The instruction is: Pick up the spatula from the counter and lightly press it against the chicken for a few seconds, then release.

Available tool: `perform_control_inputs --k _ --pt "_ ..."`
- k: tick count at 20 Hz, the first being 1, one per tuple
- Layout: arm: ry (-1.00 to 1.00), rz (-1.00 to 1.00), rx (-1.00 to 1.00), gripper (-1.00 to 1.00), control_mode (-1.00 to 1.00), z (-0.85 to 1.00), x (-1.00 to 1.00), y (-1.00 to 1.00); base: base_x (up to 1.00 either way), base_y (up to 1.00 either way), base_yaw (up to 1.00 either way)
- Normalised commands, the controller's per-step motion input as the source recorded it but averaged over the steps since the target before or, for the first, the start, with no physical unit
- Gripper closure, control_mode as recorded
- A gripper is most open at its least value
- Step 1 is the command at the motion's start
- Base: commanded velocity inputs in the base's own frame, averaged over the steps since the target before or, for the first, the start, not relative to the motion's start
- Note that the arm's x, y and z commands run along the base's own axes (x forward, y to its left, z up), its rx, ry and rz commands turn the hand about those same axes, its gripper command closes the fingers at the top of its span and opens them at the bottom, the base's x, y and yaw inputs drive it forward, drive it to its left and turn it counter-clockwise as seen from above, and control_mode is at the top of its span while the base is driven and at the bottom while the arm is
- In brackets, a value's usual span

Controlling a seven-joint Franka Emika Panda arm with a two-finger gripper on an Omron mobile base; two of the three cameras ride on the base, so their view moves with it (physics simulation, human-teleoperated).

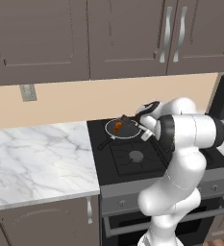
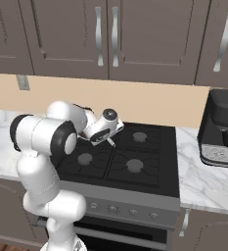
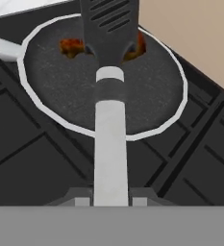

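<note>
In the left base view the white arm rises from the lower right and bends over toward the middle of the frame. Its hand (image 1: 142, 129) sits at the right rim of a round pan (image 1: 132, 135) on the rear left burner of the black stove (image 1: 132, 166). An orange piece of chicken (image 1: 117, 127) lies in the left part of the pan. A marble tabletop (image 1: 36, 158) fills the left of the frame, with a wall outlet (image 1: 28, 92) above it and dark cabinets (image 1: 128, 33) along the top.

In the right base view the arm stands at the lower left and the hand (image 2: 109, 139) points down over the left side of the stove (image 2: 135, 164). A coffee machine (image 2: 223, 130) stands at the right edge on the tabletop (image 2: 203, 184).

In the hand view the hand (image 3: 111, 199) is clenched on the spatula (image 3: 111, 144). Its pale handle runs up the middle of the frame from between the fingertips (image 3: 82, 197). The dark slotted blade, at the top centre, lies over the chicken (image 3: 71, 46), which shows orange-brown on both sides of it. Whether the blade presses on the meat or only hangs above it, I cannot tell. Both sit in the far part of the pan (image 3: 180, 81), whose handle stub shows at the upper left.
</note>
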Motion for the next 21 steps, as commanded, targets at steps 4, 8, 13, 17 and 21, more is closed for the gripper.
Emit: perform_control_inputs --k 4,8,13,17,21 --pt "0.06 0.0 0.02 1.0 -1.0 0.29 -0.36 -0.02 0.0 0.0 0.0" --pt "0.08 0.0 0.04 1.0 -1.0 0.53 -0.44 -0.13 0.0 0.0 0.0" --pt "0.08 0.0 0.04 1.0 -1.0 0.64 -0.47 -0.17 0.0 0.0 0.0" --pt "0.04 0.0 0.02 1.0 -1.0 0.51 -0.5 -0.16 0.0 0.0 0.0" --pt "0.0 0.0 0.0 1.0 -1.0 0.35 -0.6 -0.13 0.0 0.0 0.0"
